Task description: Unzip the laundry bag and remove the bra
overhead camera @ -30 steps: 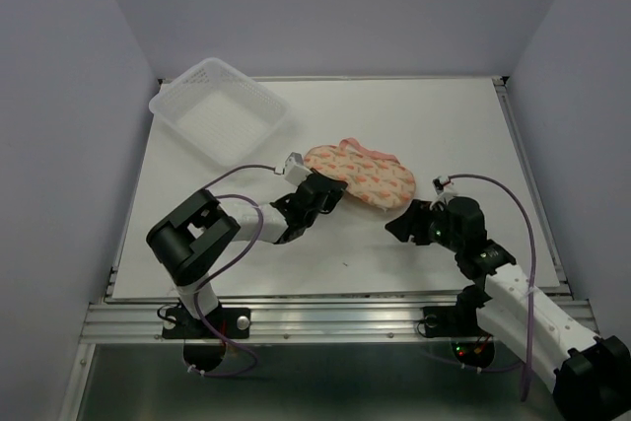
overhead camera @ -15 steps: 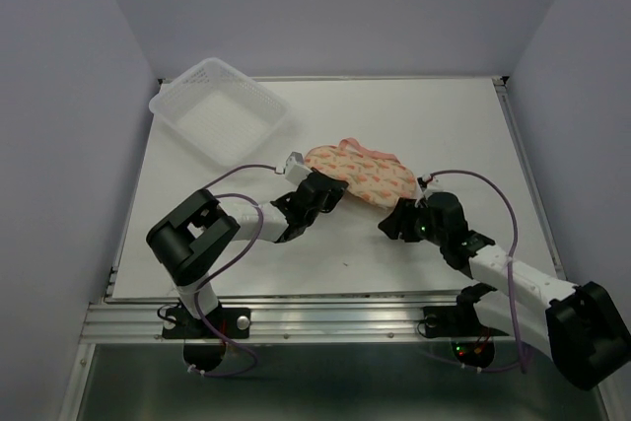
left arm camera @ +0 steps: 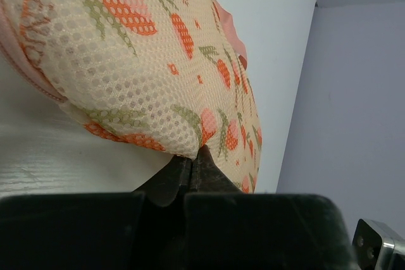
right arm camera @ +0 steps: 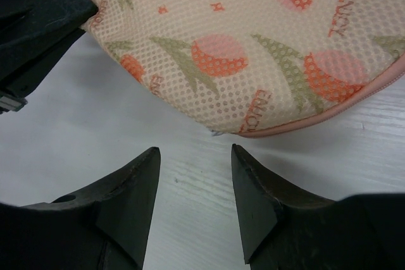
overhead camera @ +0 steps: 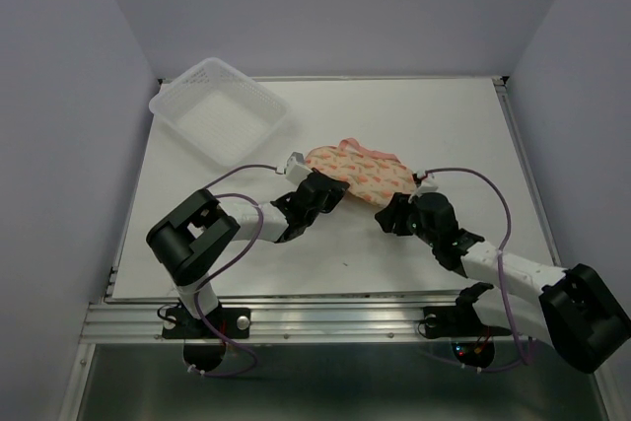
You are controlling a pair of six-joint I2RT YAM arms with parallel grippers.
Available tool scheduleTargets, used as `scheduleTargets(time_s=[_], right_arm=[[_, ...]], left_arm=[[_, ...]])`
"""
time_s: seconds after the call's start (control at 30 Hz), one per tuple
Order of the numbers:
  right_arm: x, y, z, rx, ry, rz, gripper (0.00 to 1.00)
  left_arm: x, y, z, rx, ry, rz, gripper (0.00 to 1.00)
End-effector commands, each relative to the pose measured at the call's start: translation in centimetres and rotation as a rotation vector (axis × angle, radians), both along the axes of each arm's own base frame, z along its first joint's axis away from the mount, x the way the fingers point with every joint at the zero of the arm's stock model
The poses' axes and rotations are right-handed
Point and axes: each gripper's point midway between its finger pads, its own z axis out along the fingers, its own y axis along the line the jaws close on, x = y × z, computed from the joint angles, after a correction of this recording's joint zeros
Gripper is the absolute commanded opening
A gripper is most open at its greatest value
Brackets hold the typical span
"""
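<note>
On the white table (overhead camera: 444, 115), laundry bag (overhead camera: 357, 176) lying near centre, left gripper (left arm camera: 193, 156) pinching its mesh edge between pressed-together fingers, right gripper (right arm camera: 195, 151) pointing at its pink zipper rim (right arm camera: 354, 102), fingers spread

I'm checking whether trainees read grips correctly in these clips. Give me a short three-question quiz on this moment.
1. True or false: the laundry bag lies on the table, outside the clear tray.
2. Which arm's fingers are shut on the bag's mesh? A) left B) right C) both
3. What lies between the right fingers?
Key: 1 true. 2 A: the left fingers pinch its edge. 3 nothing: they stand open over bare table, with the bag's pink rim just ahead.
</note>
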Motion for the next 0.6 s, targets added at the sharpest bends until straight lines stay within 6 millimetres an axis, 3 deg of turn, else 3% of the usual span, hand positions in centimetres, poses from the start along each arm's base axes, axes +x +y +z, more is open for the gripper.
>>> scheduleTargets(time_s=[0.0, 0.1, 0.57], right_arm=[[2.4, -0.4, 1.7, 0.003, -0.095, -0.091, 0.55], [2.5, -1.0, 0.7, -0.022, -0.079, -0.130, 0.54], [3.0, -0.6, 0.4, -0.014, -0.116, -0.120, 0.52]], left_arm=[[0.8, -0.9, 3.7, -0.074, -0.062, 0.007, 0.00], [0.7, -0.8, 3.7, -0.072, -0.062, 0.005, 0.00], [0.5, -0.9, 3.3, -0.070, -0.053, -0.006, 0.00]])
